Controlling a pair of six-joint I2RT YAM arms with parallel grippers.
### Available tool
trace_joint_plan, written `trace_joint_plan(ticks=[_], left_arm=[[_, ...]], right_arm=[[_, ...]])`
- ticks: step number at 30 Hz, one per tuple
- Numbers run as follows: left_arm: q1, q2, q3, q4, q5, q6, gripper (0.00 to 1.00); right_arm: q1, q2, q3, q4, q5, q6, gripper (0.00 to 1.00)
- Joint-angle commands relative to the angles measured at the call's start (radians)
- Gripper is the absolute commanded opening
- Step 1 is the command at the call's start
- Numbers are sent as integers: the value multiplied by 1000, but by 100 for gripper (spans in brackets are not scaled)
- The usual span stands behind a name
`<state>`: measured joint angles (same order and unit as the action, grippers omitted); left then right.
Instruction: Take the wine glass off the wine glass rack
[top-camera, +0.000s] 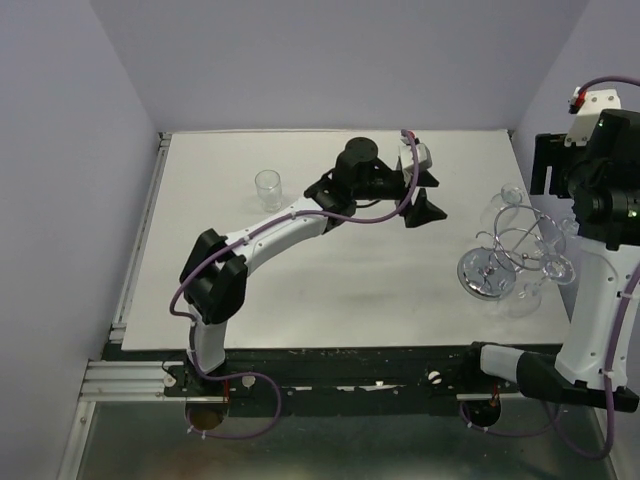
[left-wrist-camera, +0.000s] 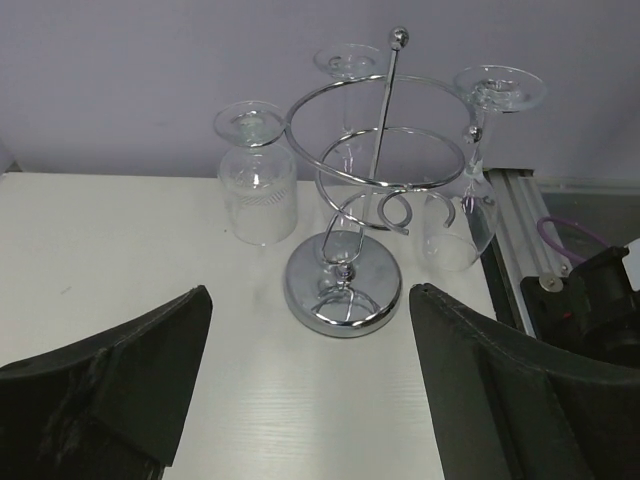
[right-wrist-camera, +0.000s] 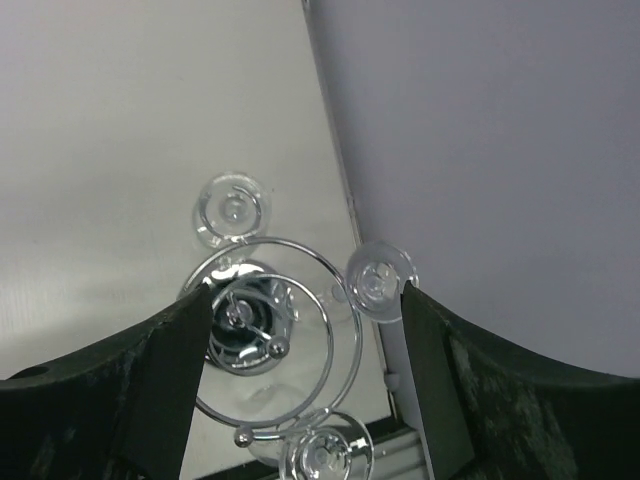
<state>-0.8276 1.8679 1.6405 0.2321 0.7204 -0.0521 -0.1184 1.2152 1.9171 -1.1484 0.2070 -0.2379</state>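
The chrome wine glass rack (top-camera: 487, 272) stands at the table's right edge, with three clear wine glasses hanging upside down from its loops. In the left wrist view the rack (left-wrist-camera: 343, 292) is straight ahead, with glasses at left (left-wrist-camera: 257, 190), back (left-wrist-camera: 346, 66) and right (left-wrist-camera: 468, 215). My left gripper (top-camera: 430, 196) is open and empty, a short way left of the rack, fingers (left-wrist-camera: 150, 380) wide apart. My right gripper (top-camera: 550, 168) hovers above the rack, open and empty. From it I look down on the rack's rings (right-wrist-camera: 330, 300) and a glass foot (right-wrist-camera: 380, 282) beside the right finger (right-wrist-camera: 440, 390).
A separate clear glass (top-camera: 267, 188) stands alone on the table at the back left. The purple side wall (right-wrist-camera: 480, 150) is close behind the rack. A metal rail (left-wrist-camera: 520, 225) runs along the table edge beside the rack.
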Motion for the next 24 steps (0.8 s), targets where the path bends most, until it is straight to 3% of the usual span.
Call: trace_joint_plan(ticks=[1,5,12,24], left_arm=[[-33,50,55,128,37,-77,94],[-44,16,-13,139,31,-80,94],[-44,-79,-126,47,22,20,93],[-44,-93,-150,24,7,26,93]], right_arm=[[-93,26,-21,-206,3,-6,80],[-167,20,-114,-247,-104,48,70],[-170,4,-254,-209,-181,68,56],[-170,37,-245,-169,-187,58,43]])
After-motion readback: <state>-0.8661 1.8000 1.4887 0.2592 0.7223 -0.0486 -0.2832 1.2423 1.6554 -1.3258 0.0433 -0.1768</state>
